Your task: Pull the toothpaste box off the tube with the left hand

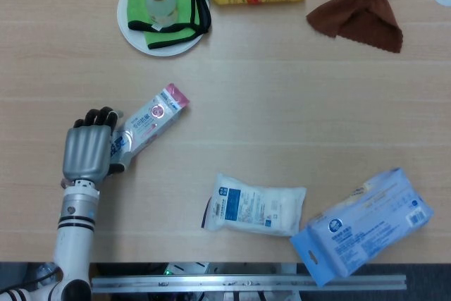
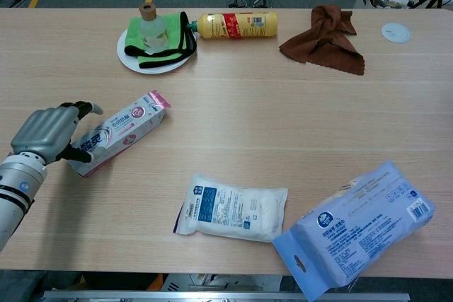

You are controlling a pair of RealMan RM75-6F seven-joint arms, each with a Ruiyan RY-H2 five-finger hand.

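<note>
Under metal left hand (image 1: 88, 151): glossy rectangular toothpaste box (image 1: 150, 122)

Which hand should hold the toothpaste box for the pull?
Left. The left hand is already open at the near end of the toothpaste box; the right hand is in neither view.

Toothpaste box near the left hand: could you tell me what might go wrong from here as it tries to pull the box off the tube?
1. The left hand does not hold the toothpaste box yet, and nothing pins the far end. No right hand is in view, so the tube may simply travel with the box.
2. The tube itself is not visible, so whether it is sliding out cannot be checked.
3. The thin carton could crush under the fingers.
</note>
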